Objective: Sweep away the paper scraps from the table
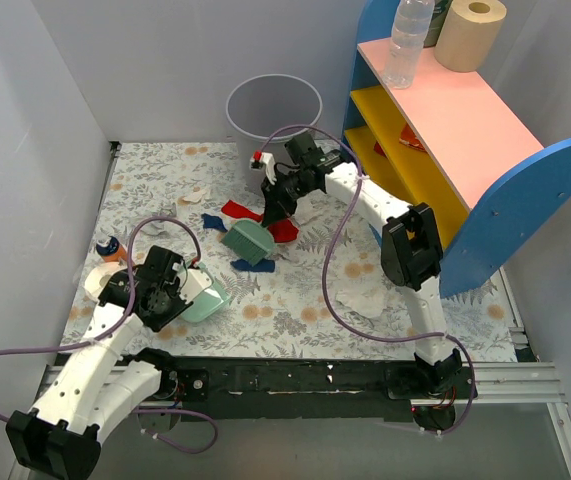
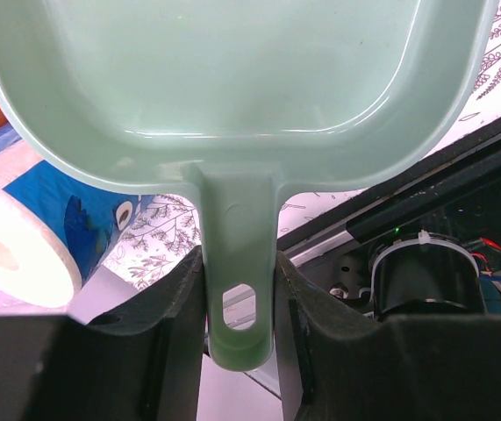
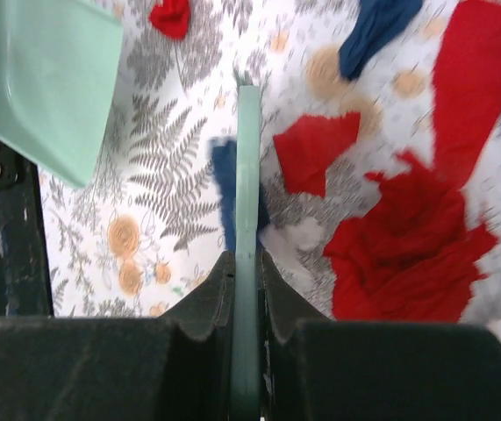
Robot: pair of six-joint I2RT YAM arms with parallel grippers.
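Note:
Red, dark blue and white paper scraps lie mid-table: red [image 1: 238, 210], blue [image 1: 212, 221], white [image 1: 194, 195]. My right gripper [image 1: 274, 208] is shut on the green hand brush [image 1: 250, 243], whose head rests among them. In the right wrist view the brush [image 3: 248, 175] runs edge-on from the gripper [image 3: 247, 263], with red scraps [image 3: 408, 250] to its right and a blue scrap [image 3: 224, 189] against it. My left gripper [image 1: 187, 285] is shut on the handle of the mint-green dustpan [image 1: 208, 297], near the left front of the table [image 1: 295, 315]. In the left wrist view the handle [image 2: 239, 263] sits between the fingers [image 2: 171, 316].
A pale waste bin [image 1: 273, 108] stands at the far edge. A blue and yellow shelf with a pink top [image 1: 445, 120] lines the right side, holding a bottle [image 1: 408, 40] and a paper roll [image 1: 470, 35]. An orange bottle [image 1: 112, 247] and a tape roll [image 2: 13, 254] sit left.

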